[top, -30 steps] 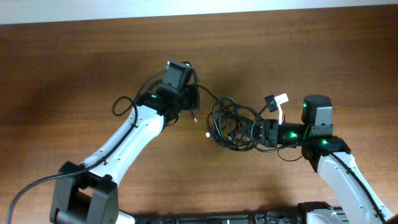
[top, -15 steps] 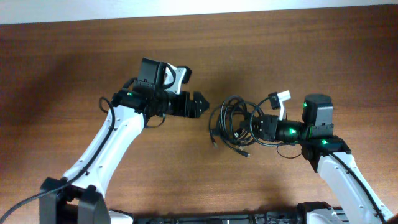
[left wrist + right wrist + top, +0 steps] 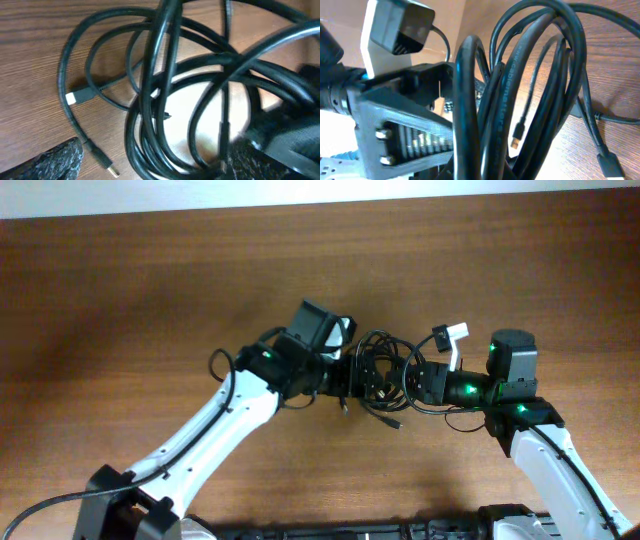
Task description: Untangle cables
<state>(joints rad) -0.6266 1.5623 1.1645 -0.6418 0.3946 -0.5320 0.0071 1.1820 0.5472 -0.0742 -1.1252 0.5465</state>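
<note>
Where the wooden bench fills the overhead view, the left arm reaches in from the lower left and the right arm from the lower right, their ends meeting near the centre. Between them sit the cables, thin black cords wound together in one knot of overlapping loops. The right hand appears clenched on the cables: several strands run bunched in front of it in the right wrist view, though the grip point itself is hidden behind them. The left hand is released, its two dark fingers spread to either side at the bottom of the left wrist view, with loops of the bundle between them. Seen against the wood at the bundle's edge are a light-tipped plug and, just below it, a smaller metal-tipped plug.
</note>
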